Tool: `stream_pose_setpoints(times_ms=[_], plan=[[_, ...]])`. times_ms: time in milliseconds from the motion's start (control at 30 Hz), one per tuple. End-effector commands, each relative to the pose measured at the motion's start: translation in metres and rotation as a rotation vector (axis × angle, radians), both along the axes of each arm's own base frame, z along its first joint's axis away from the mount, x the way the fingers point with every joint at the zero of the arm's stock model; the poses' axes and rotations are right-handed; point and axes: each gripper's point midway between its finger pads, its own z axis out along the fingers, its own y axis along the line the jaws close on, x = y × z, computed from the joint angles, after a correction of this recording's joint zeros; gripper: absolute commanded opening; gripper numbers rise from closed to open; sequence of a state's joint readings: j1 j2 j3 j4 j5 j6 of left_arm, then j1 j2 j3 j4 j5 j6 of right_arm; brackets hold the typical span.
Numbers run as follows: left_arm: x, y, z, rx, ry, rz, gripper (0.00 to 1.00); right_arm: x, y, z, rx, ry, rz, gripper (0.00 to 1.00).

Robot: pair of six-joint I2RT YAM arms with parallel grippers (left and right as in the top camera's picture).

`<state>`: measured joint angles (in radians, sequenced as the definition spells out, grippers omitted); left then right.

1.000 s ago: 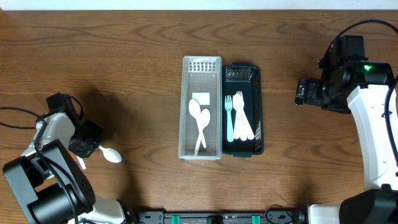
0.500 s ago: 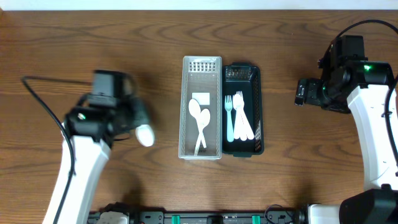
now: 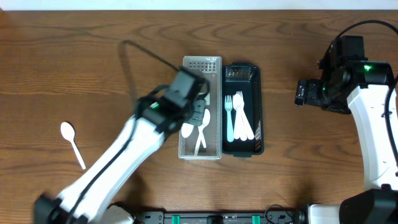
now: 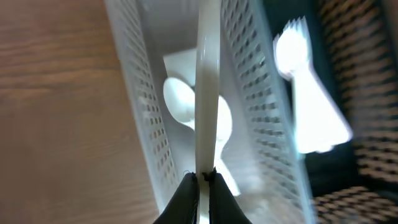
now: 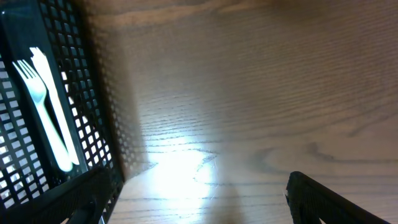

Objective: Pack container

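- Overhead: left gripper [image 3: 198,112] over the white basket [image 3: 201,65], pinched on a white spoon [image 4: 208,93] above the spoons inside
- Another spoon [image 3: 71,140] lies on open surface [image 3: 74,62], well left
- Right gripper [image 3: 301,93] hovers apart, jaws spread, empty

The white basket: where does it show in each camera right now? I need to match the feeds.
Overhead: the white basket sits mid-table, its right wall against the black basket, with the left gripper over it.
Left wrist: it fills the middle of the picture, spoons lying inside, seen past the gripped spoon.
Right wrist: not in it; only the black basket shows.
Shared landmark: the black basket with forks.
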<state>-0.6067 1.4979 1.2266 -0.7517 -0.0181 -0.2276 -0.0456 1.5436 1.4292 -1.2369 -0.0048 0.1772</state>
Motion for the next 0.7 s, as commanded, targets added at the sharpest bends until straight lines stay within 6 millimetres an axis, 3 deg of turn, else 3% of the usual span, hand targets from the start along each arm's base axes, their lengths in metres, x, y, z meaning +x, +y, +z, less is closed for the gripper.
stream_pose_setpoints(times_ms=[0,67,233,333,433,567,667], plan=[[0.006,0.001,-0.034,0.134,0.039,-0.132,0.06,0.0,-0.001,0.001,0.002,-0.001,0.005,0.93],[0.006,0.001,-0.055,0.183,0.082,-0.182,0.06,0.0,-0.001,0.001,0.002,-0.001,0.005,0.93],[0.005,0.002,-0.078,0.224,0.135,-0.212,0.08,0.0,-0.001,0.001,0.002,-0.001,0.005,0.93],[0.005,0.002,-0.078,0.224,0.134,-0.212,0.36,0.0,-0.001,0.001,0.002,-0.001,0.005,0.93],[0.005,0.002,-0.073,0.22,0.127,-0.211,0.55,-0.001,-0.001,0.0,0.002,0.002,0.005,0.94],[0.007,0.0,-0.049,0.199,0.088,-0.208,0.58,-0.001,-0.001,0.0,0.002,0.003,0.005,0.93],[0.009,0.001,-0.01,0.172,0.032,-0.201,0.59,-0.001,-0.001,0.0,0.001,0.003,0.005,0.94]])
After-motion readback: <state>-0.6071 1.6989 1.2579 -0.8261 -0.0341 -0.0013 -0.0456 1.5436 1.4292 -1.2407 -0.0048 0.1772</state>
